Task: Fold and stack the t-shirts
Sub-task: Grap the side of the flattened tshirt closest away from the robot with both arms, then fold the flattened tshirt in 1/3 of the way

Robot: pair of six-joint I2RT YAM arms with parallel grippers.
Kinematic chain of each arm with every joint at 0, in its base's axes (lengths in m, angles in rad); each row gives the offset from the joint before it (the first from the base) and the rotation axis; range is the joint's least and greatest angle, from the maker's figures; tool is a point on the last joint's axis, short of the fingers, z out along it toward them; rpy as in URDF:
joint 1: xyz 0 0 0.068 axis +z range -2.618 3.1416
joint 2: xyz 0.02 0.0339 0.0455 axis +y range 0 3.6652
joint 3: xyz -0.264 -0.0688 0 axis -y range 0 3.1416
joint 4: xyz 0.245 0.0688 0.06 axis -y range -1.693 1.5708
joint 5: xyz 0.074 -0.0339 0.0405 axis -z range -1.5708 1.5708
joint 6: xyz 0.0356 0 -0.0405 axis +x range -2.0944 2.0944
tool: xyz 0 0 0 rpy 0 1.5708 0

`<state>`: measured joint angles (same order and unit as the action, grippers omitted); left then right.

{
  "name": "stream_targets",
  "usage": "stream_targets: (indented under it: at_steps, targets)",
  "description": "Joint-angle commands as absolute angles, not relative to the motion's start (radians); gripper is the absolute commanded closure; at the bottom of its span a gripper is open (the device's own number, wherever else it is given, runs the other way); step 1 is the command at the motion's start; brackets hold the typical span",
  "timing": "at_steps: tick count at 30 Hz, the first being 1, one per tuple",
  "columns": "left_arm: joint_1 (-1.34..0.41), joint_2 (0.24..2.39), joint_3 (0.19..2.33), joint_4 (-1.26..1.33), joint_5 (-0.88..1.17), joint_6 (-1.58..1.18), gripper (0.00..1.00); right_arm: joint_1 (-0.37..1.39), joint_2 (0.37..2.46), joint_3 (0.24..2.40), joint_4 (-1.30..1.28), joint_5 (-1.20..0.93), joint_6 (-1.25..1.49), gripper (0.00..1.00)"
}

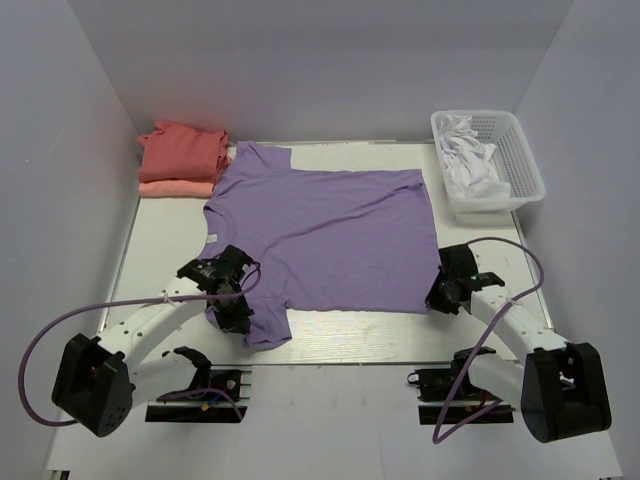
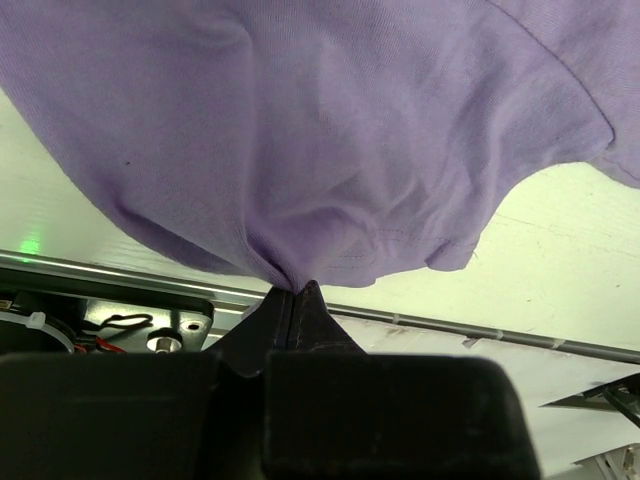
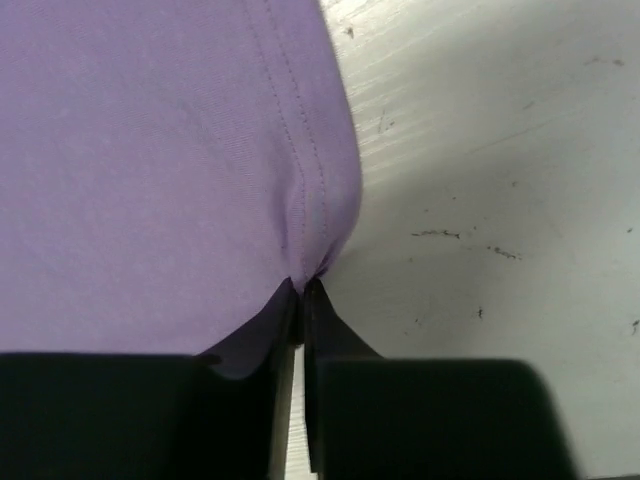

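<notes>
Your work surface is a white table [image 1: 330,345], scuffed and specked with dark marks where the right wrist camera sees it close up. Plain white walls [image 1: 320,60] close it in at the back and on both sides. A metal strip [image 2: 420,322] runs along its near edge.

The lavender t-shirt [image 1: 330,230] lies spread flat across the middle of the table, neck to your left and hem to your right. At the far left corner the coral-red t-shirt [image 1: 183,148] sits folded on top of the salmon-pink t-shirt [image 1: 175,188], and the lavender shirt's far sleeve just reaches that stack. At the far right stands a white slatted basket [image 1: 525,165] with crumpled white cloth [image 1: 470,160] inside.

The only label you can see is a small white tag [image 1: 211,237] at the lavender shirt's collar, too small to read.

Your left gripper [image 2: 297,290] has its jaws pressed together on a pinch of lavender cloth at the near sleeve; the fabric gathers into the fingertips and puckers above them. Your right gripper [image 3: 303,283] has its jaws drawn nearly together, clamped on the stitched edge of the same shirt at its near hem corner, with bare table just to the right of the pinch
</notes>
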<state>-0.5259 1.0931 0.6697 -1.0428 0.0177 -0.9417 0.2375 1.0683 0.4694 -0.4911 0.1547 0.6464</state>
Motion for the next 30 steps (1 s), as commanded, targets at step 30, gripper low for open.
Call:
stream_targets:
  at_steps: [30]
  targets:
    - [-0.508,1.244,1.041,-0.974,0.035,-0.782,1.00,0.244,1.077,0.713,-0.661,0.133,0.592,1.00]
